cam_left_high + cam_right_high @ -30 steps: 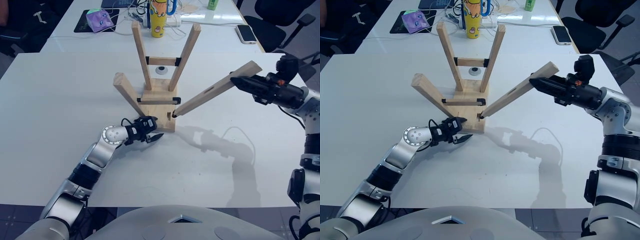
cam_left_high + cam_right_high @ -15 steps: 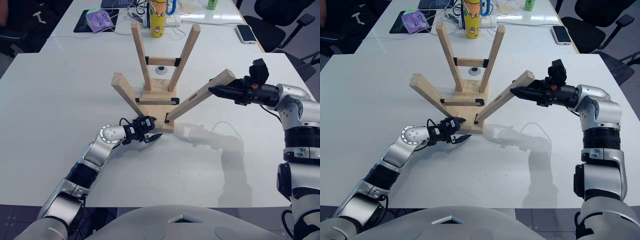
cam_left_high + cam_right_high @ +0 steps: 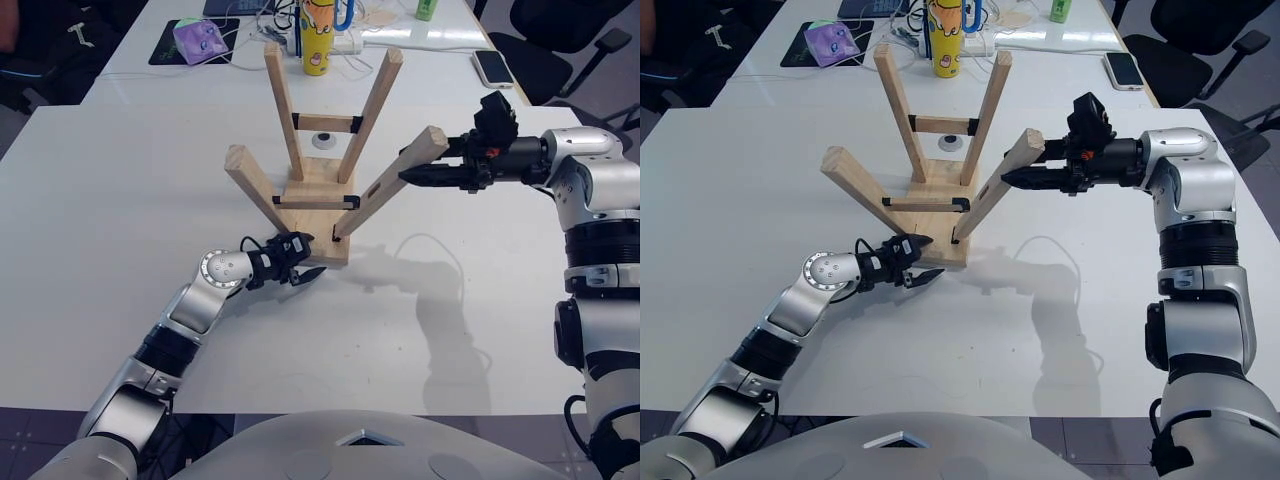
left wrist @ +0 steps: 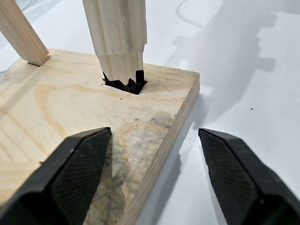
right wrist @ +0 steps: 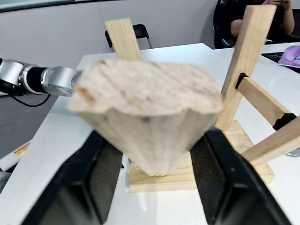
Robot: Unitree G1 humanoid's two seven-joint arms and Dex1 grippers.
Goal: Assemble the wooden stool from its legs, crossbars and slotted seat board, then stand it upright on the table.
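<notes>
Right fingers [image 5: 102,178] clamped on the tilted leg [image 5: 150,112]; left fingers [image 4: 79,164] spread astride the seat board [image 4: 61,108] corner.

Bright light from above, soft pale shadows

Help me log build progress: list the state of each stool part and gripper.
Seat board, flat on the table, underside up.
Fourth leg, tilted, lower end in its corner slot.
Right gripper, shut on the fourth leg's upper end.
Left gripper, fingers open astride the seat board's near corner.
Two back legs, standing in the board, joined by a crossbar.
</notes>
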